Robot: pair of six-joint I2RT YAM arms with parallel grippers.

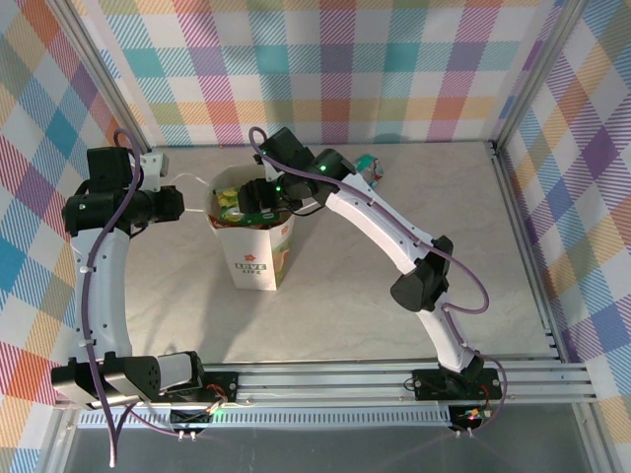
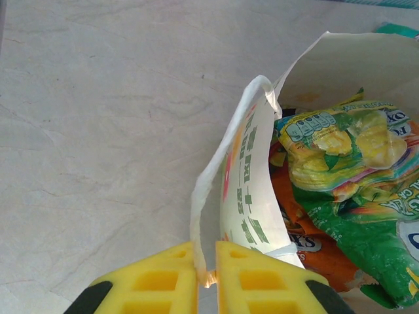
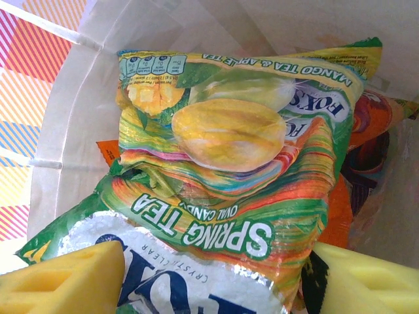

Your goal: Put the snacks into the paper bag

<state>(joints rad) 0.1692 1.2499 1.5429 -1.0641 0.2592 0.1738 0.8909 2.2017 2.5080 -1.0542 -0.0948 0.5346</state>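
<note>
The paper bag (image 1: 258, 258) stands upright a little left of the middle of the table (image 1: 394, 325). The left gripper (image 2: 206, 261) pinches the bag's handle, its fingers pressed together on the paper. The right gripper (image 3: 219, 268) hangs in the bag's mouth with its fingers spread. The green-yellow packet (image 3: 222, 150) lies inside just below and between them, on top of orange packets (image 3: 337, 216). A teal packet (image 1: 367, 168) lies by the table's far edge, apart from the bag.

Above paper bag (image 1: 258, 258) mouth: right arm (image 1: 380, 225); inside: snacks (image 3: 229, 150) heaped; table (image 1: 325, 325) alongside open.

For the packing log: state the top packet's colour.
Spring Tea packet is green and yellow; best in right wrist view.
</note>
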